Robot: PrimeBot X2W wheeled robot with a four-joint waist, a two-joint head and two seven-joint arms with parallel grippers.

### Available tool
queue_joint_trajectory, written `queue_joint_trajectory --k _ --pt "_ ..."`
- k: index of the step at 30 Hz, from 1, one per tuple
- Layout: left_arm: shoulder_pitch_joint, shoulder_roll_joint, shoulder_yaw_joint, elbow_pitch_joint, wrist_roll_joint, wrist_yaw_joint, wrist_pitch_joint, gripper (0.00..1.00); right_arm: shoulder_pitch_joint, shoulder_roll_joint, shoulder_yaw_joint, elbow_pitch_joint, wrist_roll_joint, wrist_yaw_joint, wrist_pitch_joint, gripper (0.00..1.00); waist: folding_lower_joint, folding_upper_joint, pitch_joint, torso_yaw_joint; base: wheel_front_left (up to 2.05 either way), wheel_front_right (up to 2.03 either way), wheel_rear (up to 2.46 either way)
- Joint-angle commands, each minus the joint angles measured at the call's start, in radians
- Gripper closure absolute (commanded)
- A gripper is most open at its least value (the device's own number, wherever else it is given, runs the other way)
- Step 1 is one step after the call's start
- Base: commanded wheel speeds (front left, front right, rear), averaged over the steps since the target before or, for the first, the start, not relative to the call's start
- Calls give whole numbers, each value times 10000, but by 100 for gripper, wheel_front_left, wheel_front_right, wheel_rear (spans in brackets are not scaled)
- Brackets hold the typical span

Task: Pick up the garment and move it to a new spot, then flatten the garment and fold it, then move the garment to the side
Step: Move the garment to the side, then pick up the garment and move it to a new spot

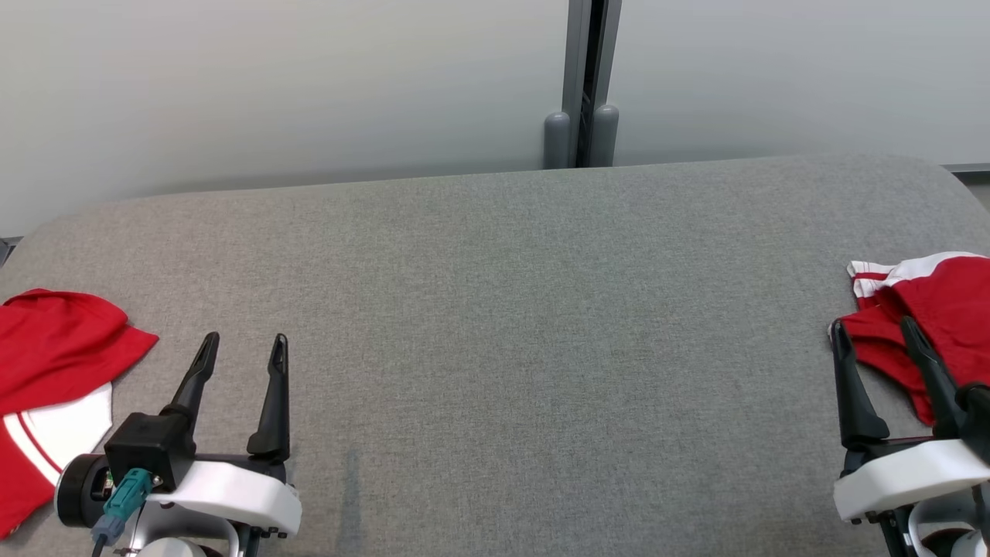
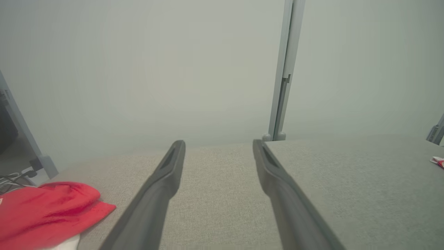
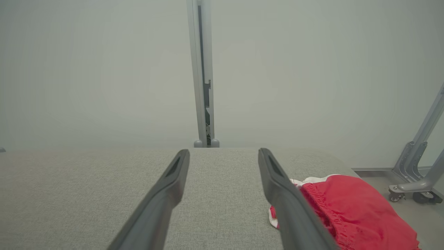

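The tabletop (image 1: 495, 309) is wide and covered with a grey woven cloth, and its far corners are rounded. Behind it stands a pale grey wall (image 1: 271, 93) of 2 panels, joined by 1 upright grey post (image 1: 589, 77) that comes down to the far edge of the tabletop. In the right wrist view, 1 grey metal frame on small wheels (image 3: 412, 173) stands on the floor at the right. In the left wrist view, some dark cables (image 2: 14, 177) lie on the floor at the far left.

There are 2 garments, both red with white parts. The left garment (image 1: 54, 348) lies crumpled at the left edge of the tabletop, with a white piece carrying a thin red stripe at its near side. The right garment (image 1: 943, 302) lies bunched at the right edge, with a white striped band at its far side and a gathered red hem.

There are 2 claws. The left claw (image 1: 244, 340) is spread wide and holds nothing, just beside the left garment but apart from it. The right claw (image 1: 871, 325) is also spread wide and empty. Its outer finger passes in front of the right garment, and I cannot tell if it touches the cloth.
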Motion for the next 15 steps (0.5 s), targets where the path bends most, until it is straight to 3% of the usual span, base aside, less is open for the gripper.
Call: queue_joint_trajectory --k 1,15 --pt "-27 45 10 24 53 16 -8 0 131 -24 -29 -15 47 -3 45 0 0 0 20 5 0 0 0" --pt "-200 18 -2 198 -68 -19 -122 0 138 -23 -88 -7 176 -3 63 0 0 0 94 55 0 0 0"
